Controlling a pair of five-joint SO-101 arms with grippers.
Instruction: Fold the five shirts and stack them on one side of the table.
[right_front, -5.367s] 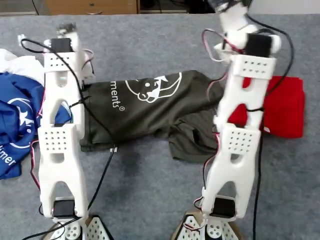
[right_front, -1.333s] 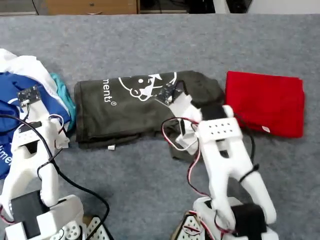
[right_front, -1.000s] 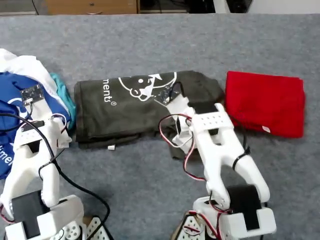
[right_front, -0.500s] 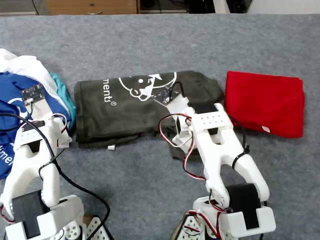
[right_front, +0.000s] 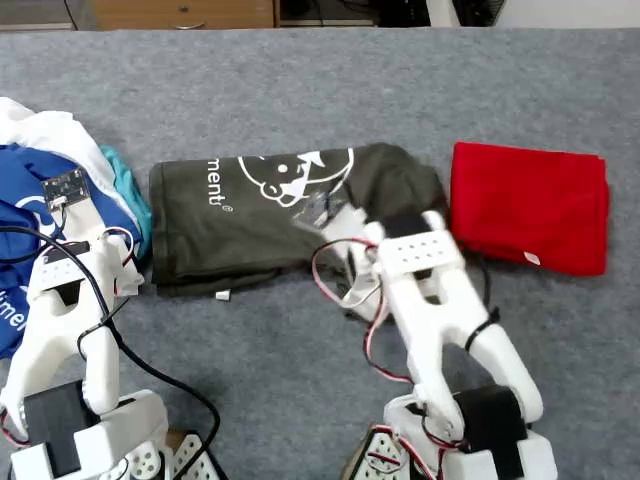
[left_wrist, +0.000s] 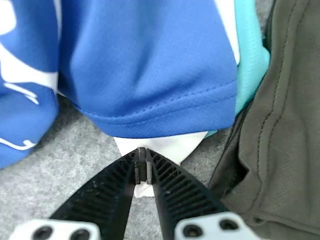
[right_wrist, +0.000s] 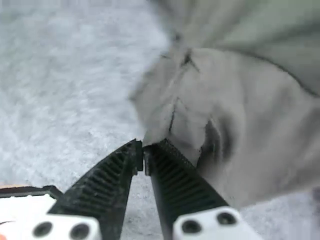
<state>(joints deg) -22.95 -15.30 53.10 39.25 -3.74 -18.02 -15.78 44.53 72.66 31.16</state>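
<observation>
A dark olive shirt (right_front: 230, 215) with a white print lies partly folded mid-table; it also shows beside the left gripper (left_wrist: 280, 125). A folded red shirt (right_front: 530, 205) rests to its right. At the left edge lies a heap of a blue shirt (right_front: 25, 190), a white shirt (right_front: 40, 125) and a teal shirt (right_front: 125, 195). My right gripper (right_wrist: 143, 150) is shut on a loose fold of the olive shirt (right_wrist: 240, 125) at its near right end. My left gripper (left_wrist: 142, 170) is shut, its tips over the white shirt (left_wrist: 165, 145) below the blue shirt's hem (left_wrist: 145, 60).
The grey carpeted table (right_front: 300, 90) is bare behind the shirts and in front between the arm bases. The right arm (right_front: 430, 290) covers the olive shirt's near right corner. The left arm (right_front: 70, 290) stands at the near left, with black cables beside it.
Both arms have pulled back from their far reach over the shirts. In the last half second the right arm swung slightly left, tugging the olive fabric; the left arm stayed still.
</observation>
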